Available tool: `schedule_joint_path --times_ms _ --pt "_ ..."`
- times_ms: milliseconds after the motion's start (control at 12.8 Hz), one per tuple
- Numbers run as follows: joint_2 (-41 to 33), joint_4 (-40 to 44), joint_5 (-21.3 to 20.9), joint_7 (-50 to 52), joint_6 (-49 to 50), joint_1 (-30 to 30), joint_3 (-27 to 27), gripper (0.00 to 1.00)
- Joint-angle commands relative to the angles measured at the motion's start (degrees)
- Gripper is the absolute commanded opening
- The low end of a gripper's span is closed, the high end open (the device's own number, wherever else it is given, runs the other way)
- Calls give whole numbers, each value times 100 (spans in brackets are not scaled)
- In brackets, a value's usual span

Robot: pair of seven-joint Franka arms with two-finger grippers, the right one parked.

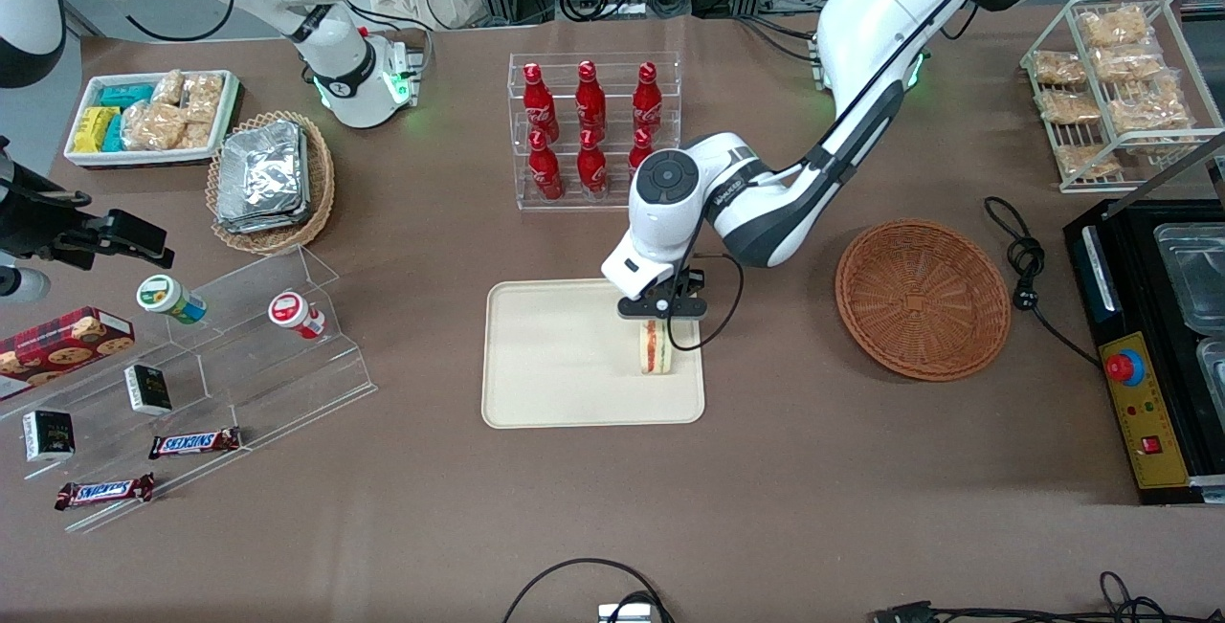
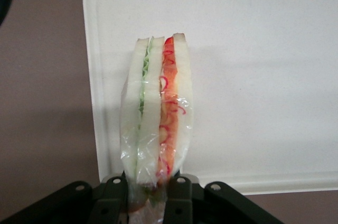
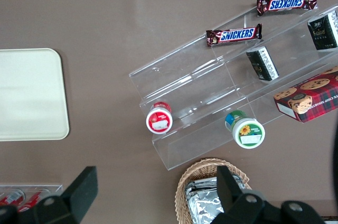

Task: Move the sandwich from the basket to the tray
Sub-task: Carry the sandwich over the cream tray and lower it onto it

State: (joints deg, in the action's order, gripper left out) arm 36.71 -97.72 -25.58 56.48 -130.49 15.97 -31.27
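The sandwich (image 1: 656, 347), a clear-wrapped wedge of white bread with red and green filling, stands on edge over the cream tray (image 1: 565, 355), near the tray's end toward the reddish-brown basket (image 1: 923, 300). My left gripper (image 1: 660, 312) is directly above it, shut on the wedge's upper end. In the left wrist view the black fingers (image 2: 179, 200) press on both sides of the wrapped sandwich (image 2: 156, 113), with the tray (image 2: 264, 76) beneath. I cannot tell whether the sandwich touches the tray. The basket is empty and lies toward the working arm's end of the table.
A clear rack of red bottles (image 1: 593, 130) stands farther from the front camera than the tray. A stepped acrylic shelf (image 1: 239, 355) with snacks and a lighter wicker basket (image 1: 271, 181) of foil packets lie toward the parked arm's end. A black machine (image 1: 1148, 355) and cable (image 1: 1024, 259) sit beside the basket.
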Motion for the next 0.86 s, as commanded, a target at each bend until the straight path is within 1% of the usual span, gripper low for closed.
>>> schedule_joint_path --times_ms 0,314,392,471,549,627,706,784 --pt "257 192 -149 127 -64 90 42 26" --pt "363 201 -202 136 -73 90 51 27" --pt "380 201 -280 136 -73 90 51 35" --pt "389 201 -298 136 -73 90 51 51" --pt "398 201 -299 136 -73 90 51 79" --pt "390 201 -307 127 -73 90 51 91" --pt "381 209 -299 127 -64 82 51 99" --pt "355 209 -290 136 -56 64 51 100"
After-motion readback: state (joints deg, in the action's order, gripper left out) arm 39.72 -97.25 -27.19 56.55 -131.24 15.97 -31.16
